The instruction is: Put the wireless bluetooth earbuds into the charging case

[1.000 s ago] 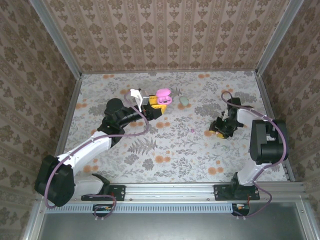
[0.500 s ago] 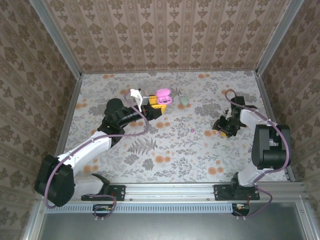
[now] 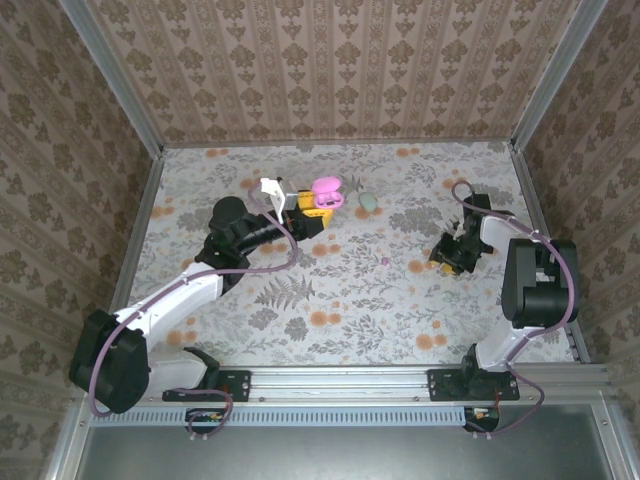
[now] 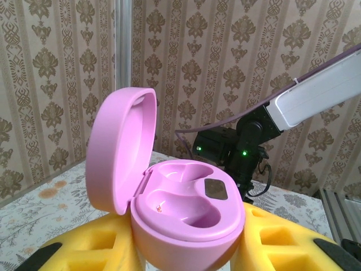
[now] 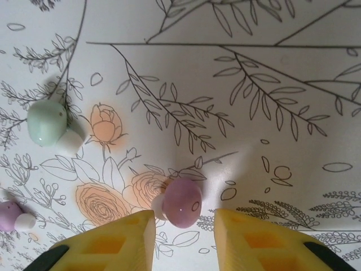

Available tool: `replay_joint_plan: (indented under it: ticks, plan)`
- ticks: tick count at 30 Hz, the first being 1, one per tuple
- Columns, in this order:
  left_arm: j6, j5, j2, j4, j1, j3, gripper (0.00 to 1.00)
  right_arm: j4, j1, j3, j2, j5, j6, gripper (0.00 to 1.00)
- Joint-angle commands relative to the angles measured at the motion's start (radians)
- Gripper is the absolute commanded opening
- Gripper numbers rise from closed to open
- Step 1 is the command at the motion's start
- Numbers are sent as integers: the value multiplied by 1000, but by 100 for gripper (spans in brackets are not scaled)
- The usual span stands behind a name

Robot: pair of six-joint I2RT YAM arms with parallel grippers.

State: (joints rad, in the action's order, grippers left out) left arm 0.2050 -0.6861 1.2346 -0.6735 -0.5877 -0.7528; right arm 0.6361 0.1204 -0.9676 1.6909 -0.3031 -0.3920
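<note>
The step in hand looks like picking up an earbud. The right fingers [image 5: 113,244] are low over the surface [image 5: 271,84] at its right side. They stand apart, one on each side of a pinkish-purple earbud [image 5: 181,202] lying on the floral print. A slim gap shows beside the earbud on at least one side, so I judge it bracketed but not yet clamped. Two more lie nearby in the right wrist view: a mint-green earbud [image 5: 45,123] and a second pinkish earbud [image 5: 10,215] at the picture's edge. Well apart from these, toward the far middle of the surface, the left fingers [image 4: 84,254] are clamped on the pink charging case [image 4: 186,212]. They hold it upright with its lid [image 4: 121,149] swung open, and both wells look empty. A mint-green oval case [image 3: 368,202] lies just to the right of it. The next move calls for the right fingers to meet squarely on the tiny, rounded earbud, which could easily squirt out sideways. The earbud must then be lifted clear and carried left to the open case, turned to suit one well.
</note>
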Motion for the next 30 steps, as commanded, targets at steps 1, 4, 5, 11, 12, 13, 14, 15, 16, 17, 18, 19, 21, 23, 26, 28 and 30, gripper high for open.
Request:
replay_joint_plan:
  ticks: [1,4,5,11,12,13,14,15,16,17,18,19,21,23,26,28,30]
  plan:
    - [-19,4,-16,11,2,-15,36,0,2,-30,19,7,10,32]
    - [-20,4,-15,12,2,-16,36,-1,2,-32,24,10,9,31]
    - [-19,5,-15,12,2,-18,36,0,2,-34,26,10,9,31]
    - [-17,5,-14,12,4,-19,36,-1,2,-34,34,10,10,29]
    - [-17,5,-14,12,3,-19,36,0,2,-34,34,7,11,29]
    - [-17,4,-12,12,3,-19,36,-1,1,-33,36,7,11,29]
    - [-17,4,-12,12,3,-20,36,-1,2,-32,35,6,11,29]
    - [-17,4,-12,12,3,-19,36,-2,2,-30,35,4,11,28]
    - [-17,4,-11,12,3,-20,36,-5,2,-28,35,3,12,28]
    - [-16,5,-11,12,3,-19,36,-4,2,-30,38,4,12,28]
    - [-16,3,-9,11,3,-20,36,-2,2,-31,41,2,15,27]
    - [-16,3,-10,12,3,-20,36,-3,2,-31,43,-3,17,25]
    - [-15,4,-11,11,3,-20,36,-4,2,-33,47,-5,19,25]
    - [-15,4,-11,12,3,-19,36,-3,1,-39,53,-4,20,26]
    - [-15,3,-11,11,3,-22,36,-1,-1,-49,64,-8,21,26]
    - [-15,3,-9,11,3,-22,36,0,-5,-58,74,-9,23,27]
    - [-15,4,-9,11,4,-23,36,2,-10,-64,81,-5,24,27]
